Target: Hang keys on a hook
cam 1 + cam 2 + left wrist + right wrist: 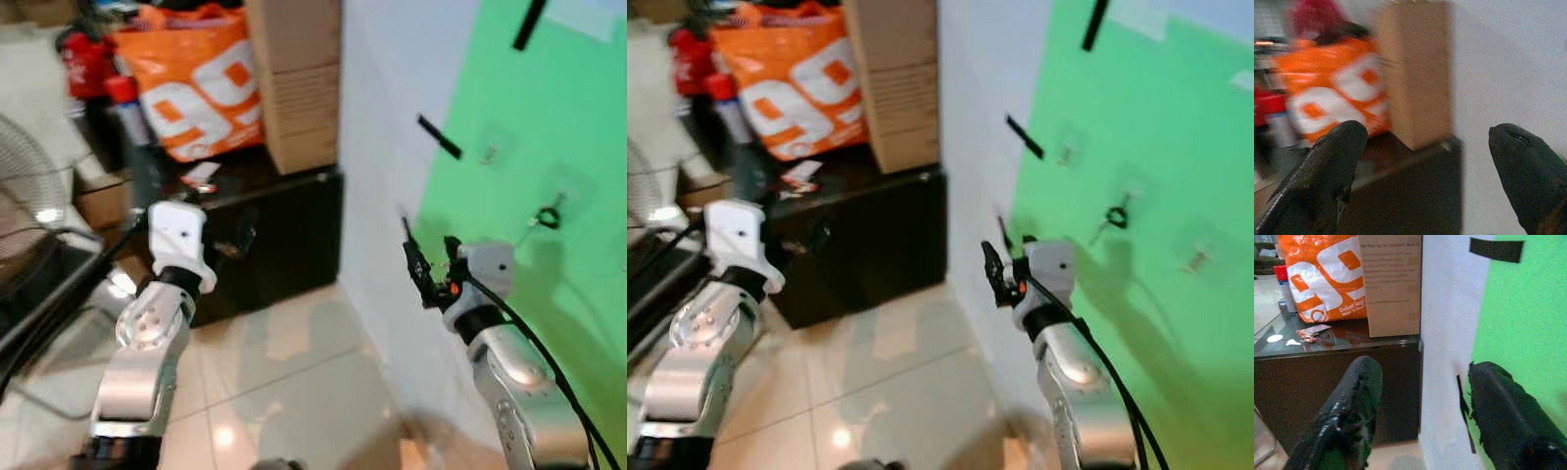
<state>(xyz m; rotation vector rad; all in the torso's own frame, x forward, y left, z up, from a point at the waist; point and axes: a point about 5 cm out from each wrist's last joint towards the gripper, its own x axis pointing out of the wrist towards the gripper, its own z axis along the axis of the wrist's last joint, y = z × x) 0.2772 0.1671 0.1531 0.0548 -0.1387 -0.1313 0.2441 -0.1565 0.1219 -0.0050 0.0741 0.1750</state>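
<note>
Both my grippers empty, fingers spread: left gripper (1420, 171) raised by orange bag (201, 83), cardboard box (294, 83) and black cabinet (279, 240); right gripper (1422, 416) near green wall (549, 117). Keys (549, 215) hang on a wall hook, well apart from right gripper.

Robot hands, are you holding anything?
No. The left gripper and right gripper are both open with nothing between the jaws. The keys hang on the green wall.
</note>
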